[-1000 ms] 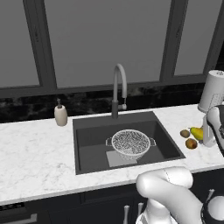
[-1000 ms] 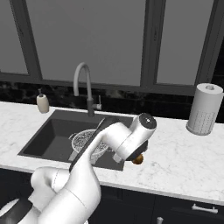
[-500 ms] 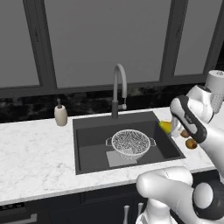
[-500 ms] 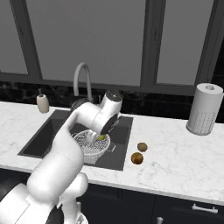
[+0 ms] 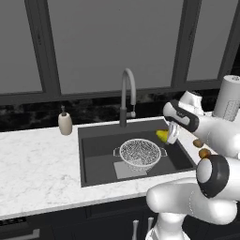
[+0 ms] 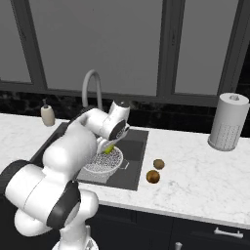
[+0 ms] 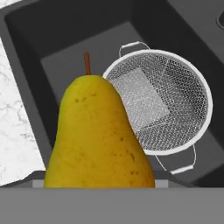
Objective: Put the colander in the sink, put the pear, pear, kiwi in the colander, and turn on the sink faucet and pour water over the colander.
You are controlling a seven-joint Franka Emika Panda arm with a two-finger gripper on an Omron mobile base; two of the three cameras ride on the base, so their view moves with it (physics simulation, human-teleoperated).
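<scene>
A yellow pear is held in the gripper above the right side of the sink, beside the colander on the basin floor, while two brownish fruits lie on the counter to the right.

A white marble worktop runs under the windows, with a dark sink let into it. A soap dispenser stands near the back edge, left of the sink. Right of the sink lie two brownish fruits; a paper towel roll stands further right, toward the back.
</scene>
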